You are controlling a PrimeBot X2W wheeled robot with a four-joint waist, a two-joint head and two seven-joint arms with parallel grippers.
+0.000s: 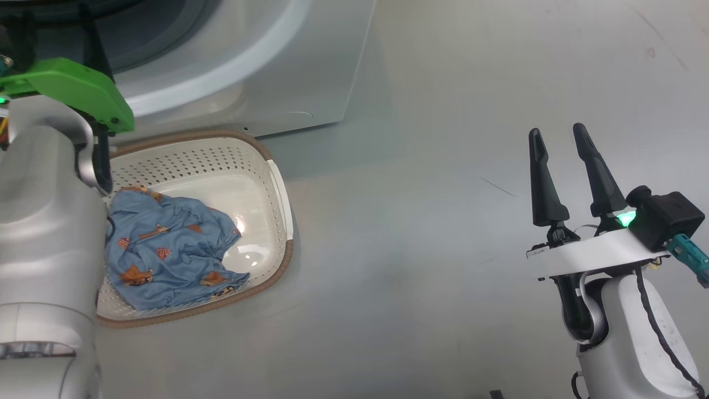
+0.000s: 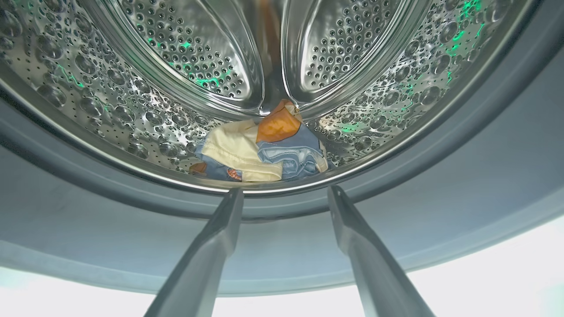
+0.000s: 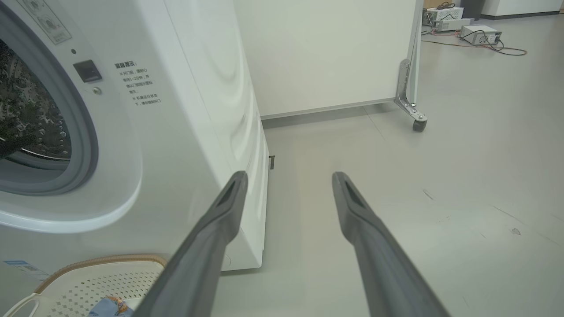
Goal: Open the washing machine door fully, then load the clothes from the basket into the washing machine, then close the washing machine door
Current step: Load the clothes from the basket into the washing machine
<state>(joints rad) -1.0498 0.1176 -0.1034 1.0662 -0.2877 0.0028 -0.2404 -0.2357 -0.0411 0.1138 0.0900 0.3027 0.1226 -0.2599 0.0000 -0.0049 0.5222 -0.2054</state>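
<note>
The white washing machine (image 1: 310, 66) stands at the top left of the head view, and its front (image 3: 176, 132) shows with the door opening bare; the door itself is out of view. My left gripper (image 2: 284, 191) is open at the mouth of the steel drum (image 2: 132, 88), fingers empty, just short of a small heap of clothes (image 2: 264, 147), cream and light blue with an orange patch, on the drum floor. The basket (image 1: 277, 188) sits on the floor in front of the machine with a light blue printed garment (image 1: 166, 249) in it. My right gripper (image 1: 559, 136) is open and empty over bare floor, to the right.
My pale left forearm (image 1: 44, 221) with a green wrist part (image 1: 77, 88) covers the basket's left side. A grey rubber gasket (image 2: 440, 185) rings the drum. A wheeled white partition (image 3: 410, 101) and boxes with cables (image 3: 476, 33) stand beyond the machine's right side.
</note>
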